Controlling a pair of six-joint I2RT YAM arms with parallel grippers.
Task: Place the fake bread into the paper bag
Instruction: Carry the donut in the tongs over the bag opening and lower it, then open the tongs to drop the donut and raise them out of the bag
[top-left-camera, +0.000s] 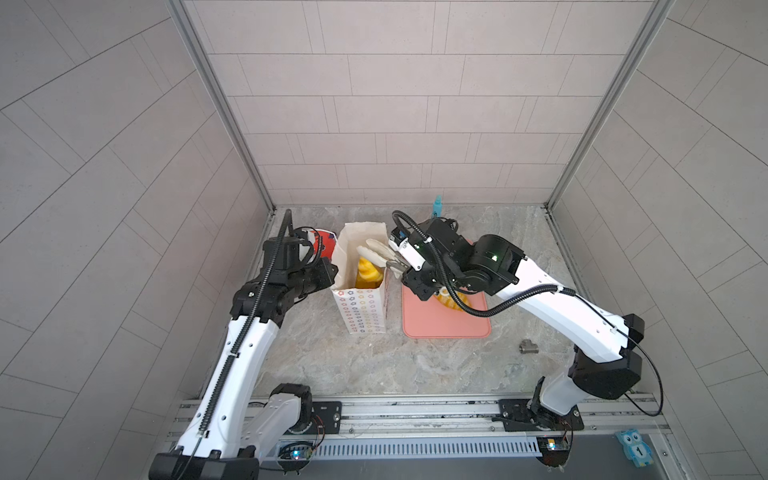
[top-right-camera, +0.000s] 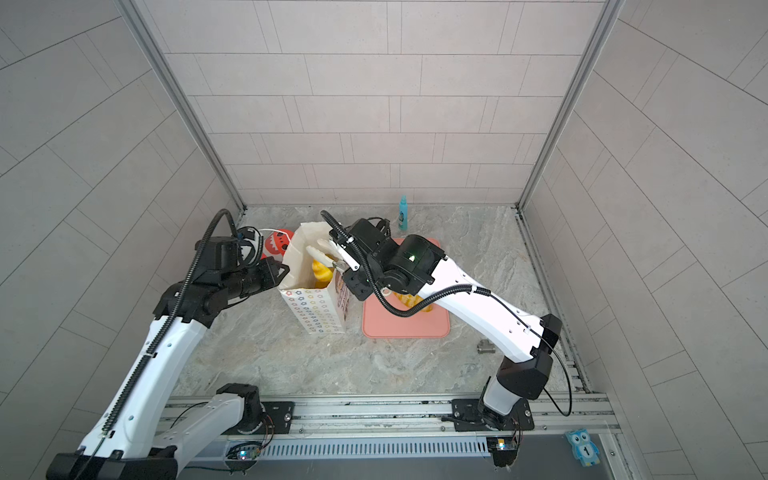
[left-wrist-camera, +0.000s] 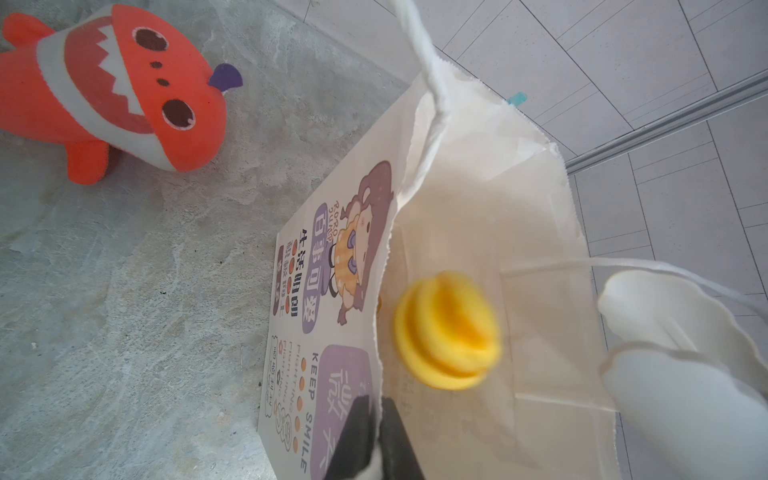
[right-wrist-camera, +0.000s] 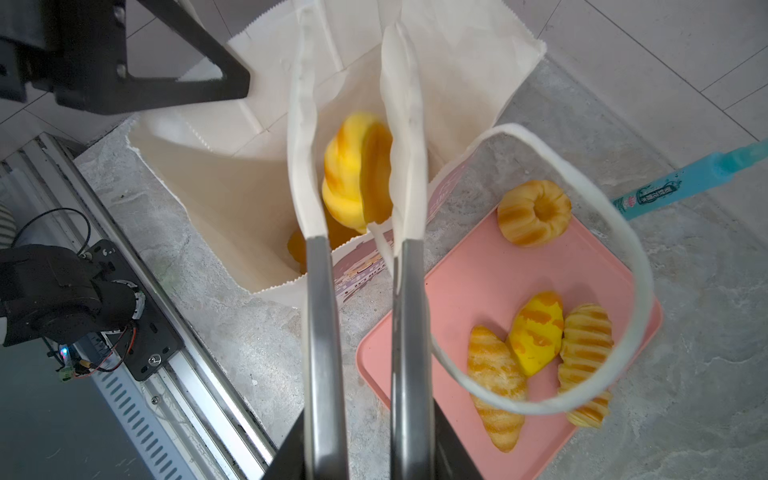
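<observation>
Bright, even light; soft shadows; bread motion-blurred.

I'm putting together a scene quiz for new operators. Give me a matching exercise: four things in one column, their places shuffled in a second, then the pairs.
Things:
1. shark toy
2. fluted ring bread
3. teal bottle
4. braided bread

Places:
A. on the pink tray
B. in the open top of the paper bag
C. at the far edge of the table
D. on the table, across the bag from the tray

Pairs: 1-D, 2-A, 3-C, 4-B
</observation>
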